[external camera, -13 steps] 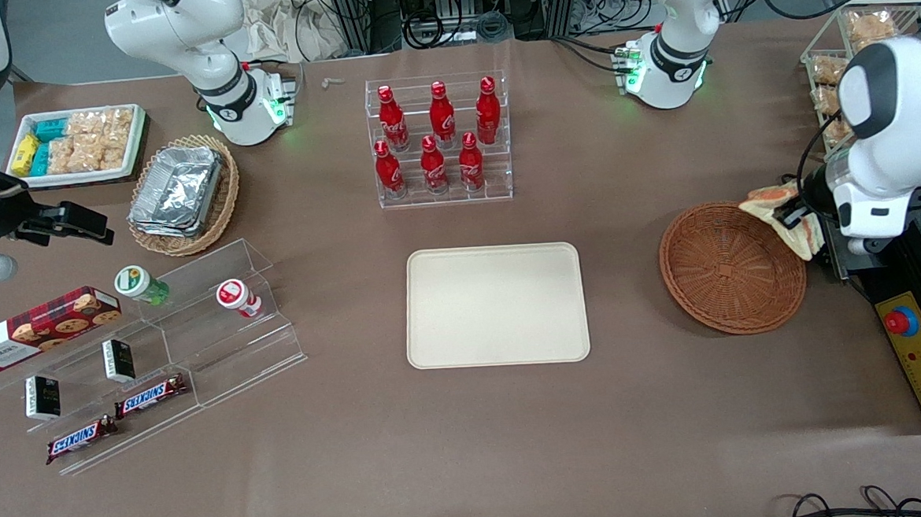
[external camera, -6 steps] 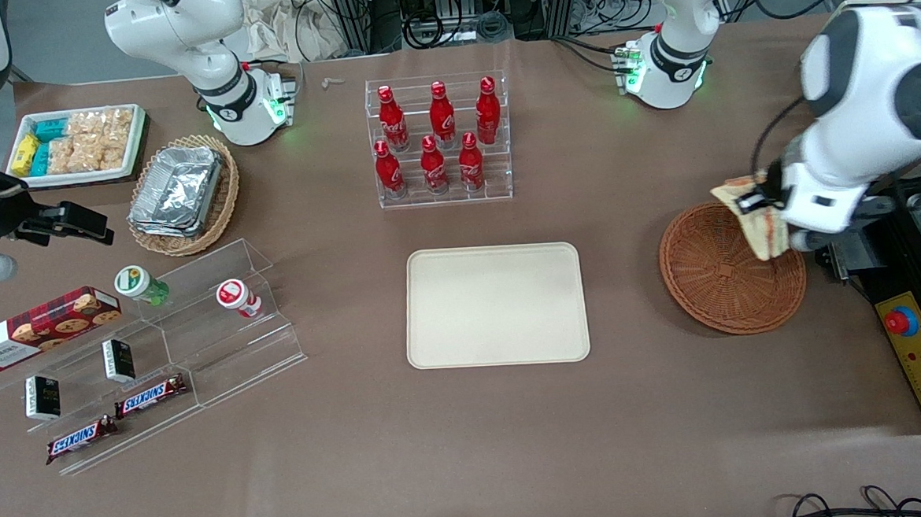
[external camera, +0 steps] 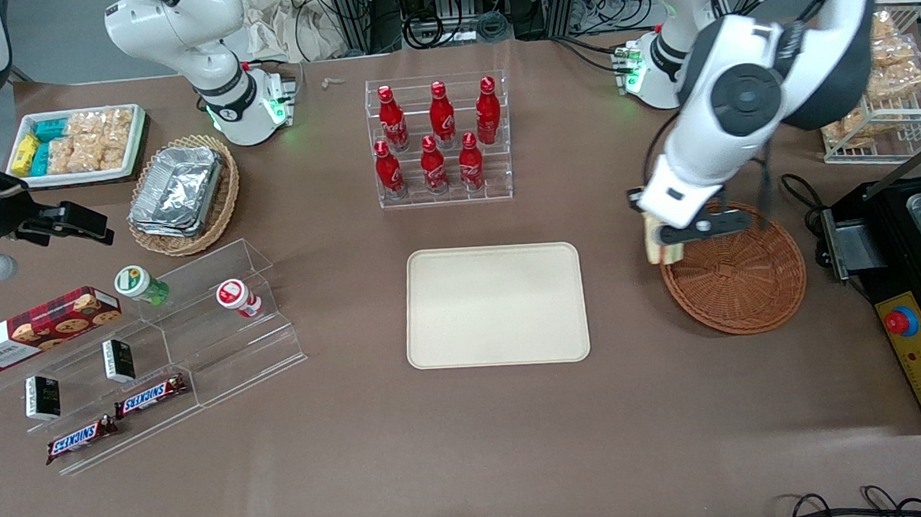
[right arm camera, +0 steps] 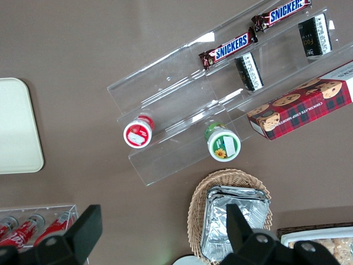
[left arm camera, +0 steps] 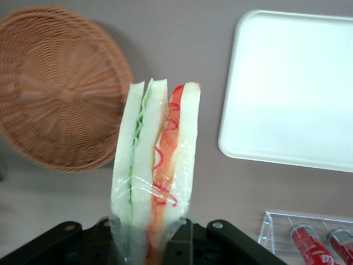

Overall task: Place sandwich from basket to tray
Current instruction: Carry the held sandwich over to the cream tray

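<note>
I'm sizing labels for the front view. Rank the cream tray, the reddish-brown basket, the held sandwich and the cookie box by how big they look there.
1. tray, largest.
2. basket.
3. cookie box.
4. sandwich, smallest; it is partly hidden by the gripper shut on it above the basket's rim, and raised nearer the camera.

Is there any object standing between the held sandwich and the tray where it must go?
Nothing visible. The pincer holds the sandwich above the basket rim; only bare table separates it from the tray.
</note>
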Action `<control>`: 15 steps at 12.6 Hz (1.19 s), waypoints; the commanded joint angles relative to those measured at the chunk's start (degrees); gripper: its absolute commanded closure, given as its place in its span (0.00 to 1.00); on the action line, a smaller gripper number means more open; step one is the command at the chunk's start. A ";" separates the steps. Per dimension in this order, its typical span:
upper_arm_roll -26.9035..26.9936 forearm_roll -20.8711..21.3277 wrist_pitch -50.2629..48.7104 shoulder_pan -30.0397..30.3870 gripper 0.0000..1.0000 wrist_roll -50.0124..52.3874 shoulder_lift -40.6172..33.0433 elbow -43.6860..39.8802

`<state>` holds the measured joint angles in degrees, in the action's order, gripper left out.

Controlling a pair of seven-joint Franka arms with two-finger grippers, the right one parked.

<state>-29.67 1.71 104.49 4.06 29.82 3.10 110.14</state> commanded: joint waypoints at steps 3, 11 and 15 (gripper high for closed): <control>-3.29 0.92 8.34 -2.92 1.00 5.08 7.52 -1.68; -3.11 12.06 15.75 -6.00 1.00 6.21 26.41 -7.12; -3.02 16.04 18.81 -5.56 1.00 7.54 32.40 -9.33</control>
<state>-32.47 16.03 122.17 -1.51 35.58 32.41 103.40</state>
